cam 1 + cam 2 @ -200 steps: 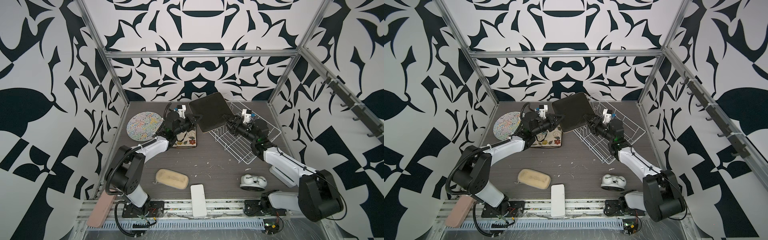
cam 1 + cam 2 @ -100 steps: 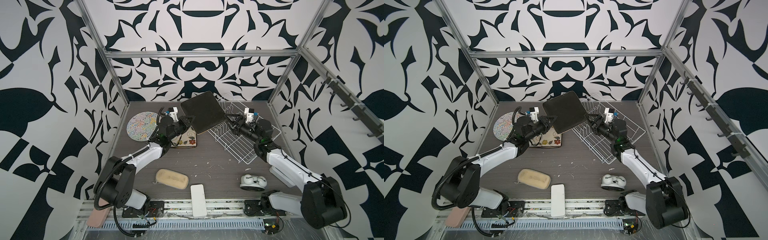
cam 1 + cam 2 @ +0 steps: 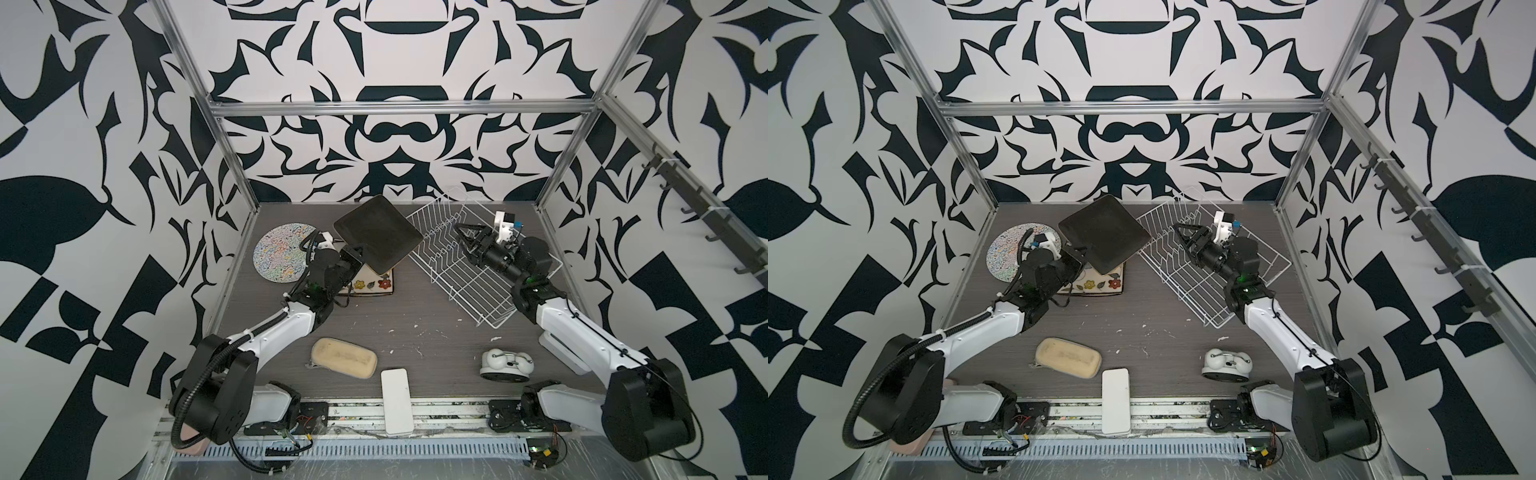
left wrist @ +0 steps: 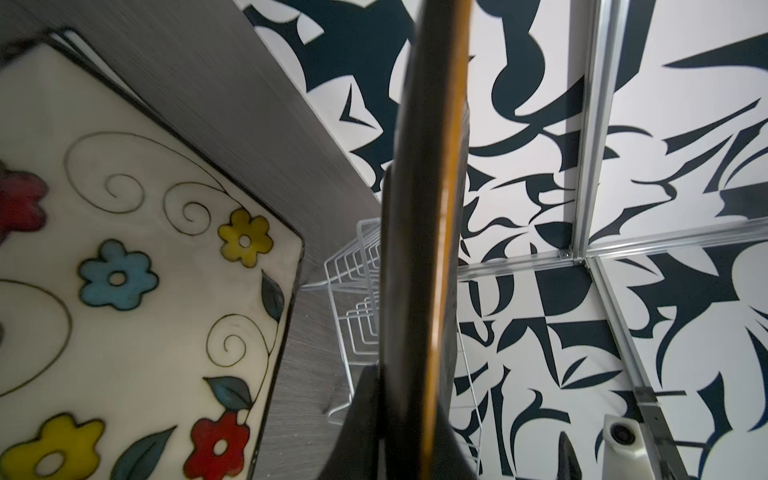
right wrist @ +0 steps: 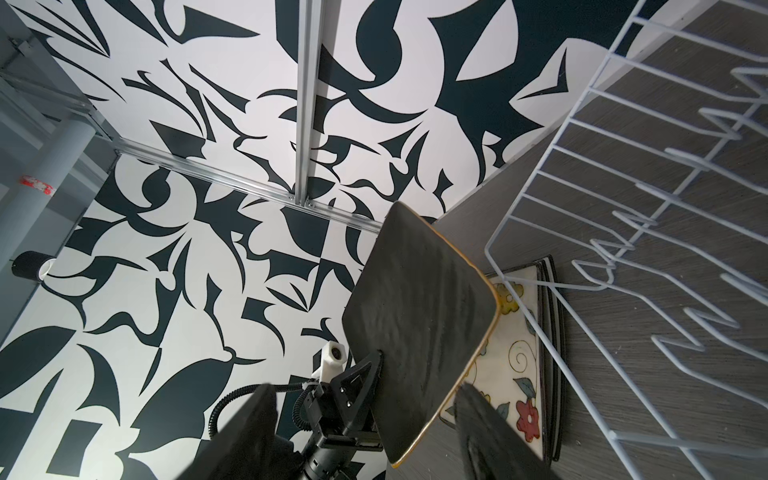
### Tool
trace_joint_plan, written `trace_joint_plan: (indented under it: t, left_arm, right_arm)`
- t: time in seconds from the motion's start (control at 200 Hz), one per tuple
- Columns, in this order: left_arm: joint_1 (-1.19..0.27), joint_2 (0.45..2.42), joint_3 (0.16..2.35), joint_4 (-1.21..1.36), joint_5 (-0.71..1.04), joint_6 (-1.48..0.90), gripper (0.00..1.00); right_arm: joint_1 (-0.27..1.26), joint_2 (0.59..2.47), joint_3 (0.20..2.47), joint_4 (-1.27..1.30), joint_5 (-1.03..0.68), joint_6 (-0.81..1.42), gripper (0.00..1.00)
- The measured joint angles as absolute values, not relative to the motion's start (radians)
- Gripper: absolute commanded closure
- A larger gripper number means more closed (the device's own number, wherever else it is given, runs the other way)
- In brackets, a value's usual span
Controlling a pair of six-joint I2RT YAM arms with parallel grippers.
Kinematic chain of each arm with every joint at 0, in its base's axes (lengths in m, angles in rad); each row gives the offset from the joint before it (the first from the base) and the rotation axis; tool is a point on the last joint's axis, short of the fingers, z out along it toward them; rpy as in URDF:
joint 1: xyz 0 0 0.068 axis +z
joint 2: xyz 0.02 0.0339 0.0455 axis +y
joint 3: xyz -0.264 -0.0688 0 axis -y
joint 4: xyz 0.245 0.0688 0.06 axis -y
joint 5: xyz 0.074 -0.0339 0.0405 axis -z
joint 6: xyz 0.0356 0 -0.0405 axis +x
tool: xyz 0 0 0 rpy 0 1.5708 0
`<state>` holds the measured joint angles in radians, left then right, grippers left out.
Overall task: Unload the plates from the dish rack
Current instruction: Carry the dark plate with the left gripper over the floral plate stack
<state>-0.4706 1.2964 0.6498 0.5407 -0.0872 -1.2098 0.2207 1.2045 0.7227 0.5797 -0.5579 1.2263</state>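
Above the flowered plate (image 3: 376, 284) at far left, the left jaws clamp a tilted dark plate (image 3: 378, 235) beside the dish rack (image 3: 465, 282). Right jaws stand wide over the rack, empty. Round plate (image 3: 282, 253) lies further left; sponge (image 3: 344, 357) and white block (image 3: 397, 401) sit near.

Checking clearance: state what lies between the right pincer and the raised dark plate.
Wire prongs and end rim of the dish rack, in both top views.
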Motion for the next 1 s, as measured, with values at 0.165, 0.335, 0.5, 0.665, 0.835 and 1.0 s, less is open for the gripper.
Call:
trace_joint_plan:
  t: [0.165,0.335,0.5,0.665,0.835,1.0]
  left_arm:
    - [-0.471,1.257,0.628,0.573,-0.175,-1.243,1.00]
    - [-0.474,1.257,0.628,0.593,-0.263,-1.287,1.00]
    - [-0.511,1.257,0.628,0.608,-0.400,-1.290,1.00]
    - [-0.585,1.256,0.628,0.623,-0.556,-1.282,1.00]
    - [-0.683,1.261,0.628,0.641,-0.749,-1.290,1.00]
    - [-0.764,1.288,0.628,0.676,-0.912,-1.322,1.00]
  right_arm:
    - [0.217,1.197,0.723,0.568,-0.560,1.218,0.29]
    - [0.215,1.193,0.723,0.558,-0.565,1.211,0.29]
    - [0.208,1.192,0.723,0.551,-0.570,1.208,0.29]
    - [0.204,1.191,0.723,0.547,-0.577,1.207,0.29]
    - [0.198,1.191,0.723,0.543,-0.580,1.206,0.29]
    - [0.196,1.192,0.723,0.542,-0.588,1.204,0.29]
